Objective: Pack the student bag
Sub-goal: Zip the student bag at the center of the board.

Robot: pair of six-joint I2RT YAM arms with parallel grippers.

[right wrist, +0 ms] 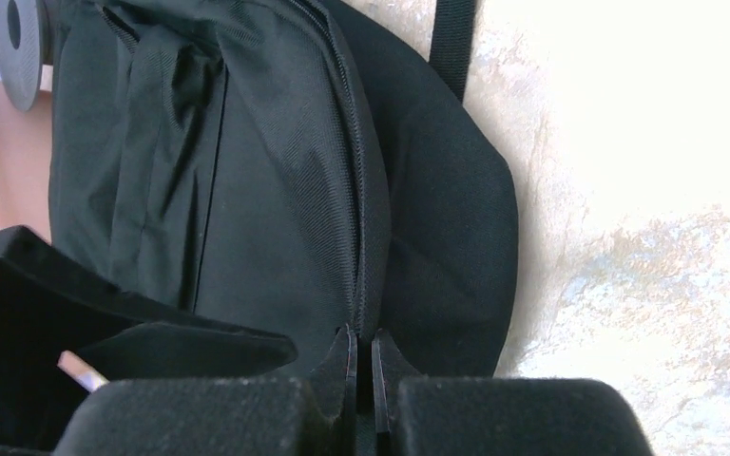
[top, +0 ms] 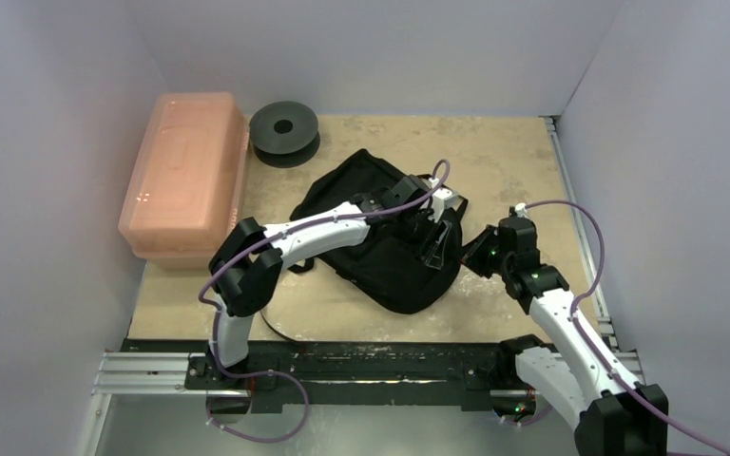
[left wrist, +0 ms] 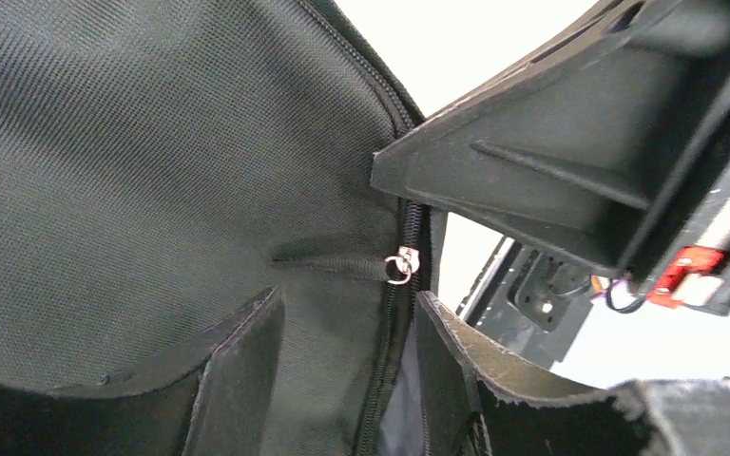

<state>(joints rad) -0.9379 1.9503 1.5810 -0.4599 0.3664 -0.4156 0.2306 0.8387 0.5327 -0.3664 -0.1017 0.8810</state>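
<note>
The left gripper (left wrist: 347,313) is spread, its fingers (left wrist: 238,370) straddling the zip line of the student bag (top: 390,275), with the small metal zip pull (left wrist: 401,266) just beyond the tips. The right gripper (right wrist: 362,351) is pressed together on the zip seam at the bag's 3 o'clock edge; whether it pinches fabric I cannot tell. The bag lies in the middle of the counter (top: 504,161). A pink box (top: 185,176) sits at its 10 o'clock and a black spool (top: 284,131) at its 11 o'clock.

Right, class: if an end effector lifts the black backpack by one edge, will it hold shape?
Probably not: the student bag lies slumped with creased fabric, so it should sag. It looks fairly flat, so likely light. Woven cloth probably grips rather than slips.
</note>
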